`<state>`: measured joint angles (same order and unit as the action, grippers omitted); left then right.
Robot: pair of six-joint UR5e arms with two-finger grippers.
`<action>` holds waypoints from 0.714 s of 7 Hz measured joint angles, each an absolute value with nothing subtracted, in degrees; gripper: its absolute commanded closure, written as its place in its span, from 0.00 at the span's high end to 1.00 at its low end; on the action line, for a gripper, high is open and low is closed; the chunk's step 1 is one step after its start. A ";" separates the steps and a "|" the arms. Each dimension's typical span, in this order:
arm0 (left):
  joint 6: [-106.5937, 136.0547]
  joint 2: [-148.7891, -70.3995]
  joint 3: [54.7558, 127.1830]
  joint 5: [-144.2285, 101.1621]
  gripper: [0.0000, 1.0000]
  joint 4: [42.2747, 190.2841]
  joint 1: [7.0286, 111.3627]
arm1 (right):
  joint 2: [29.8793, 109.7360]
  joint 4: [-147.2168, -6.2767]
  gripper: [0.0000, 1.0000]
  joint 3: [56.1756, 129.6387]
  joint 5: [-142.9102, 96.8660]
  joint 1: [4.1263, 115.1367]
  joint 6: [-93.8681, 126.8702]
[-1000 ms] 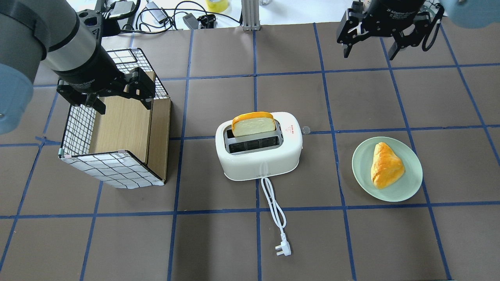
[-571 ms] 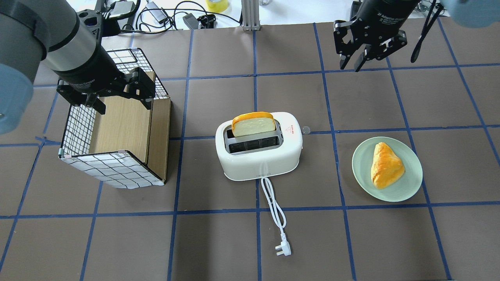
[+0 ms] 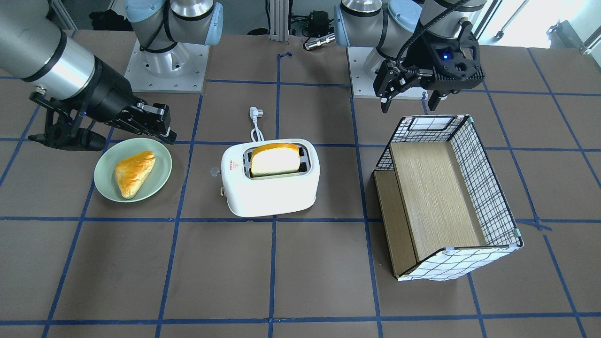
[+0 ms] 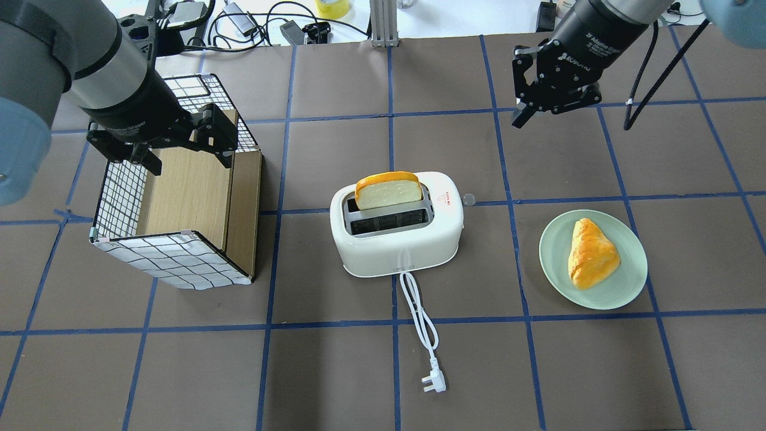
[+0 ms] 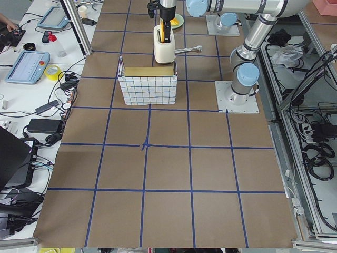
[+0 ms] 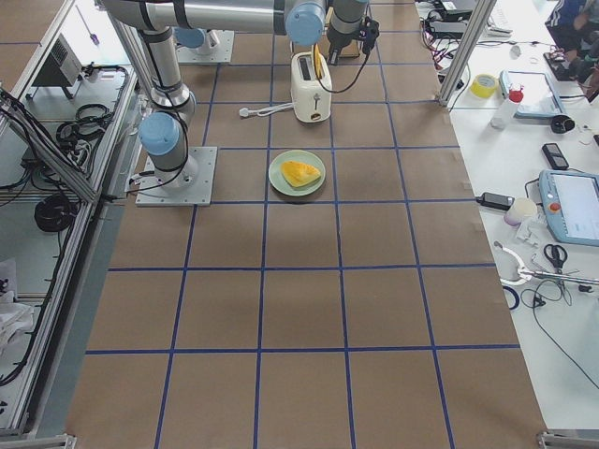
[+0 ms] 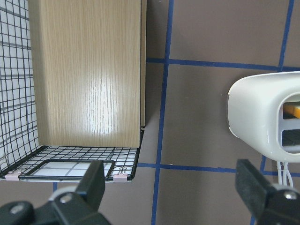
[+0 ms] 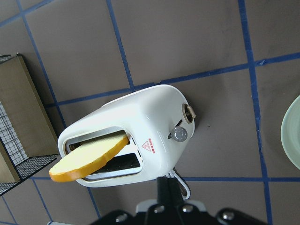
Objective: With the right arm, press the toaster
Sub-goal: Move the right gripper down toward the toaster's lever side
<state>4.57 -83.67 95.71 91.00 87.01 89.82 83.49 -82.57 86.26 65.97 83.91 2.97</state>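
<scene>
Toaster (image 4: 396,233), lever knob (image 4: 468,199) toward plate (image 4: 631,263), right gripper (image 4: 518,118) closed, well apart

The brown table (image 4: 335,371), gridded in blue tape, carries a wire basket (image 4: 173,263) below the fingers (image 4: 226,157) of the left gripper (image 4: 188,160). The toaster (image 4: 395,251), its cord (image 4: 419,317) and a green plate (image 4: 628,281) lie below the fingers (image 4: 522,114) of the right gripper (image 4: 519,118), apart from them.

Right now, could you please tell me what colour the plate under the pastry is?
Pale green plate, clearest in the overhead exterior view.
</scene>
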 measured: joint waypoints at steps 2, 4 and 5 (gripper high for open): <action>4.57 -83.67 95.71 90.97 1.00 87.01 89.82 | 83.42 -83.12 0.00 92.72 61.64 81.10 -6.54; 4.57 -83.67 95.71 90.97 1.00 87.01 89.82 | 83.16 -84.69 0.00 98.64 54.45 79.26 -14.65; 4.57 -83.67 95.71 90.97 1.00 87.01 89.82 | 82.99 -86.92 0.00 101.50 51.46 79.03 -16.75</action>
<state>4.57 -83.67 95.71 90.97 87.01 89.82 82.99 -86.92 101.50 51.46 79.03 -16.75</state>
